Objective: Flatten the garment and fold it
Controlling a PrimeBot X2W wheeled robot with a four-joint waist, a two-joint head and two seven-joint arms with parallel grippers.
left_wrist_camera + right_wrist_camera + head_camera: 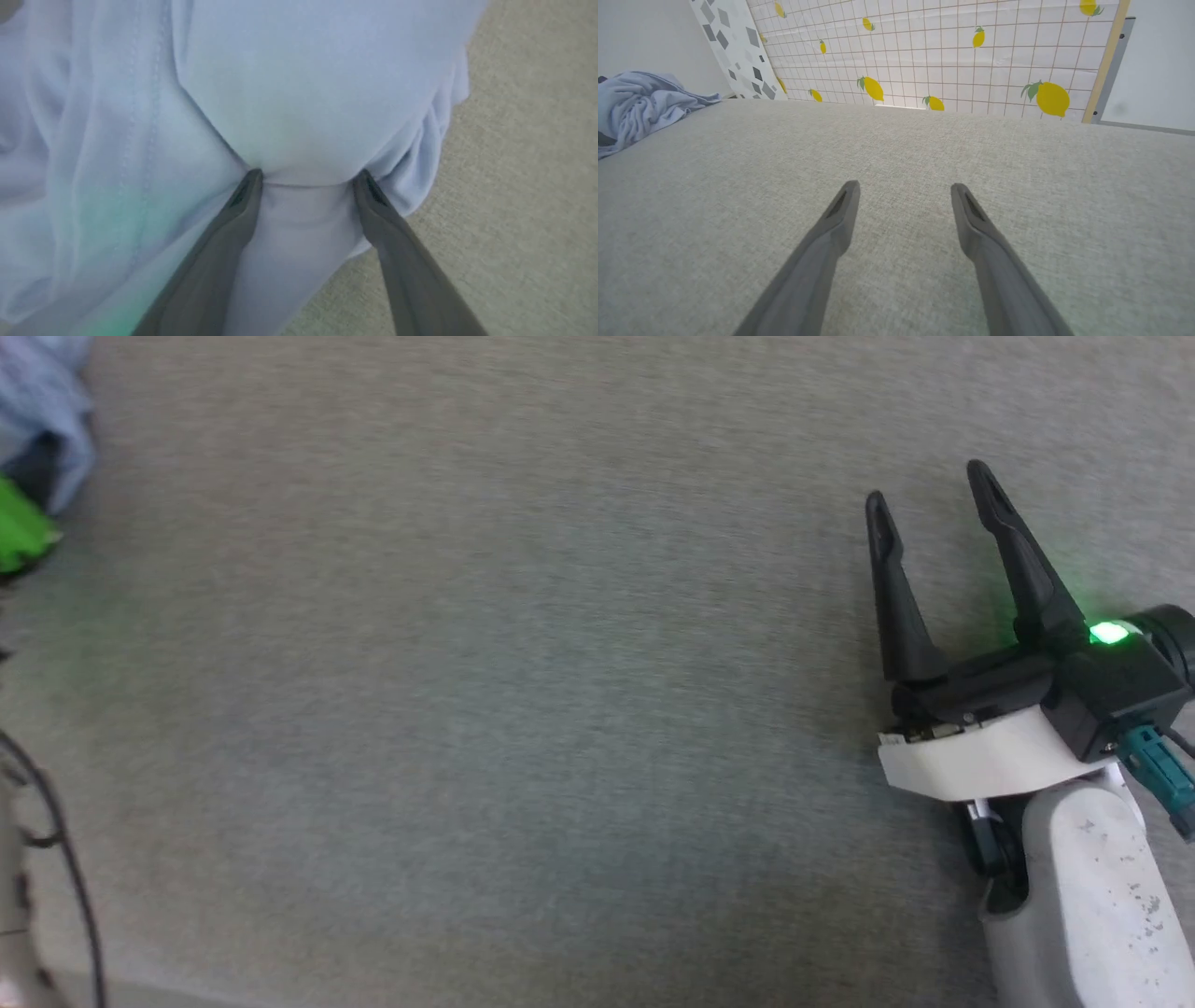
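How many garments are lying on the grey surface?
1. A crumpled light blue garment lies at the far left of the surface in the head view. The left gripper has fabric between its open fingers. Others may lie outside the views.

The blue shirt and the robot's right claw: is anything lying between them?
No. In the head view the stretch between the right gripper and the garment is bare grey surface; the right wrist view agrees.

The jaws stand wide apart over the grey surface [1017, 154], the crumpled garment [637, 105] at left.
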